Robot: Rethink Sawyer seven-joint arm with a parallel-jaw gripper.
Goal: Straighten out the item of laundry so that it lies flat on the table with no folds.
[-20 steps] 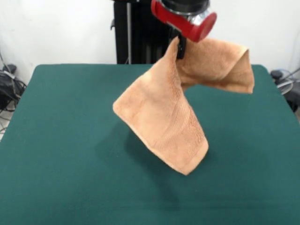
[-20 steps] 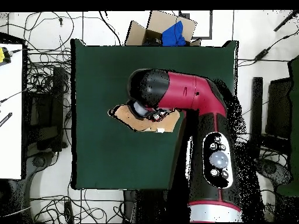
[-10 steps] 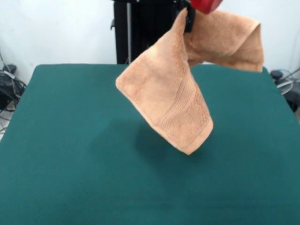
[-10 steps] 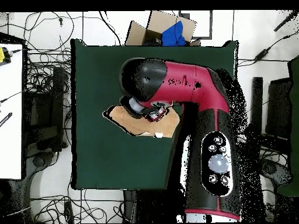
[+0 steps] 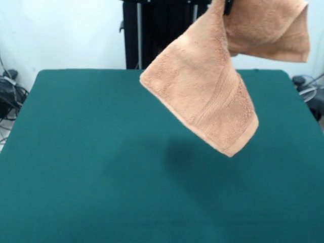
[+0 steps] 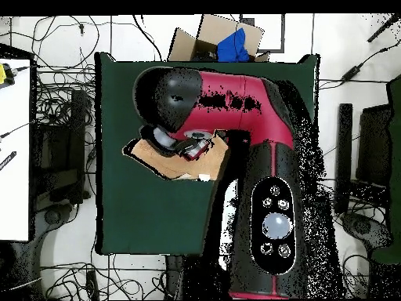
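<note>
The orange-tan towel (image 5: 207, 96) hangs in the air above the dark green table (image 5: 76, 152), folded and draped, with its lowest corner well clear of the cloth. Its shadow falls on the table's middle. My gripper (image 5: 227, 5) shows only as a dark tip at the top edge, shut on the towel's upper part. In the overhead view the red arm covers most of the towel (image 6: 168, 162), which sticks out to the left below the gripper (image 6: 197, 147). The white tags do not show clearly in the front view.
The black pedestal (image 5: 152, 35) stands behind the table's far edge. In the overhead view a cardboard box with something blue (image 6: 223, 39) sits beyond the table's top edge, a white table (image 6: 14, 149) stands at the left, and cables lie on the floor.
The gripper has risen and moved to the right in the front view, carrying the towel higher above the table. Its red head has left the picture's top.
</note>
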